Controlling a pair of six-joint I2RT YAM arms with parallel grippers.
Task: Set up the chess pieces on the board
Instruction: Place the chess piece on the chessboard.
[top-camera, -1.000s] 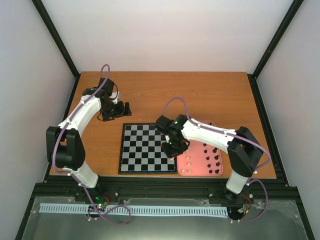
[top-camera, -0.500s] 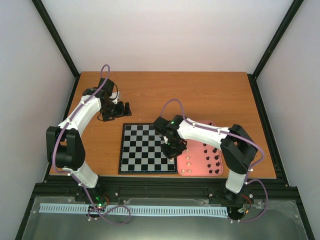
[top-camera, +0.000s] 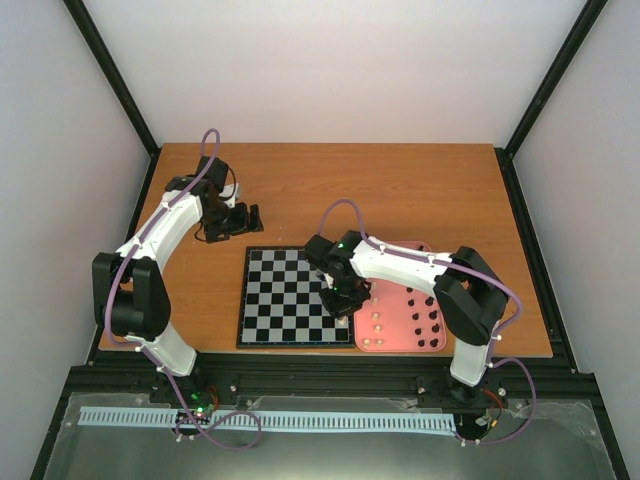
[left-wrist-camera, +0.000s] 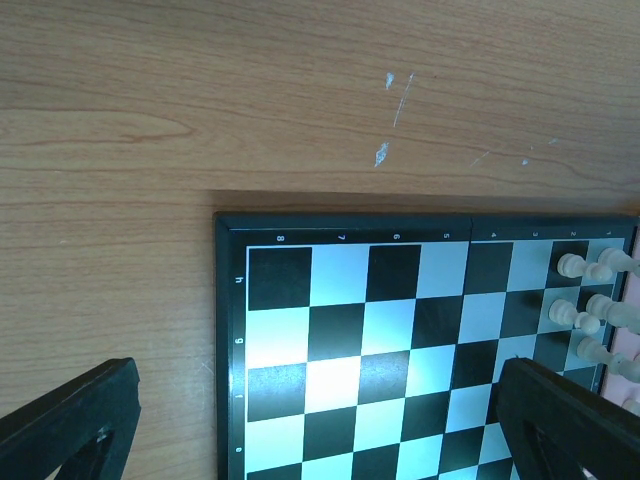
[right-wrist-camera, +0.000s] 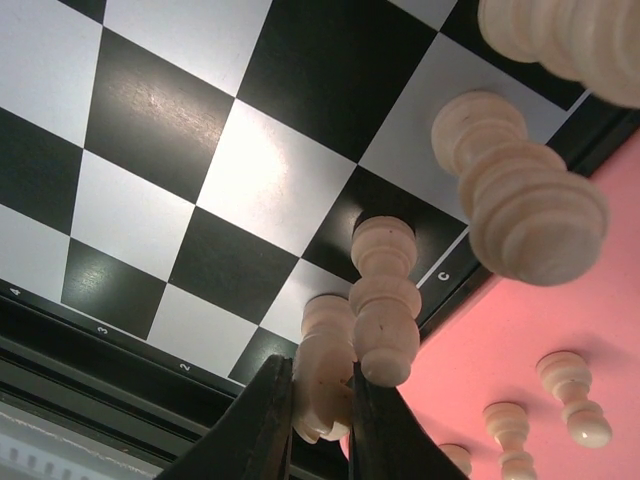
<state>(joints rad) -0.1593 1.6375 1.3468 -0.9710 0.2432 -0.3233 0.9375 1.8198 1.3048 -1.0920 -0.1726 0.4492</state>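
Holding chess pieces (right-wrist-camera: 573, 398): pink tray (top-camera: 398, 332). Right end effector (right-wrist-camera: 320, 378) grips cream piece (right-wrist-camera: 325, 350); left end effector (left-wrist-camera: 318, 375) wide.

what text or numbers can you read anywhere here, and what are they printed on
"8" "7" "6": far border of the board, left wrist view; the digits further along that border are too small to be sure of.
Marks down the side border there: turned sideways, too blurred to read.
"4" "3" "2": board border, right wrist view.
"C": board border next to the pink tray.
Top view: nothing readable.
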